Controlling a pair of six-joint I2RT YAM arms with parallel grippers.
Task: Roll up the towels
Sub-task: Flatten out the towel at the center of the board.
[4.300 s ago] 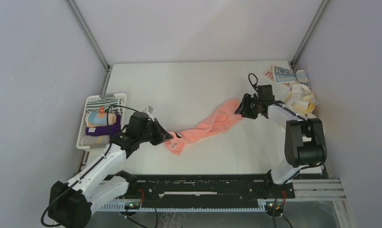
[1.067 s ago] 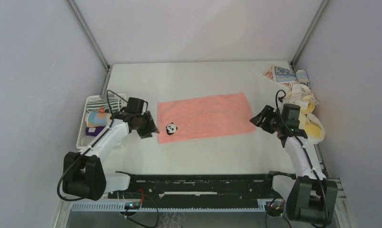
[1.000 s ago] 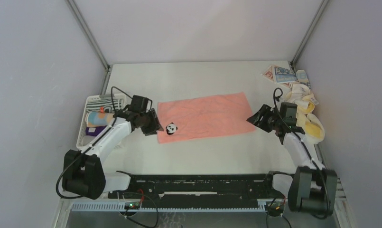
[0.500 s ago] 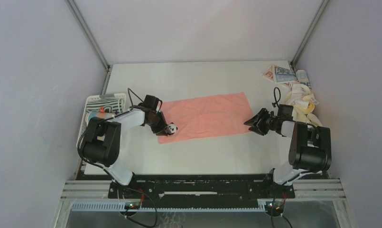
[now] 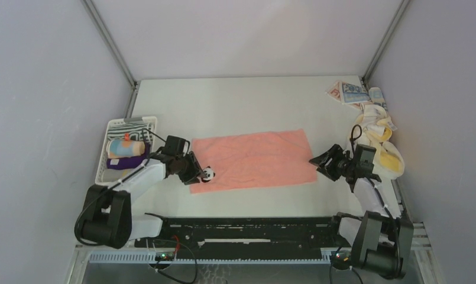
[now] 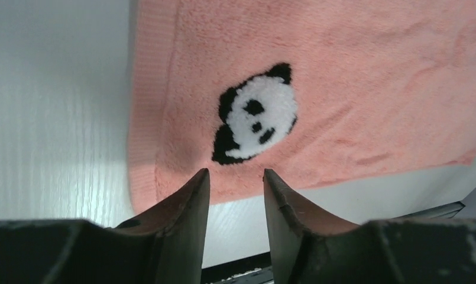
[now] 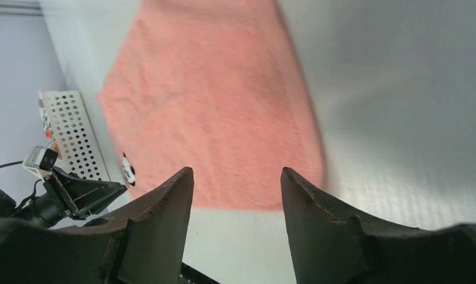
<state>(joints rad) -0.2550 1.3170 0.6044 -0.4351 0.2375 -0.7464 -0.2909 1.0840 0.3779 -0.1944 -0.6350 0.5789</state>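
Observation:
A salmon-pink towel [image 5: 256,158] lies flat in the middle of the table, with a panda patch [image 5: 207,173] at its near left corner. My left gripper [image 5: 194,170] is open and empty, low at that corner. In the left wrist view its tips [image 6: 235,174] hover just over the towel's near hem [image 6: 182,183], below the panda patch [image 6: 256,112]. My right gripper [image 5: 321,163] is open and empty beside the towel's near right corner. In the right wrist view the gripper [image 7: 236,171] faces the towel [image 7: 211,118], apart from it.
A white slotted basket [image 5: 105,155] at the left holds rolled towels: striped [image 5: 132,127], light-blue with orange [image 5: 126,147] and purple [image 5: 128,161]. A heap of blue-printed [image 5: 350,93] and cream-yellow towels [image 5: 378,127] lies at the back right. The black rail [image 5: 247,228] runs along the near edge.
The pink towel, first stretched in the air between both grippers, now lies flat. In the last half second it and both grippers shifted a little toward the near edge.

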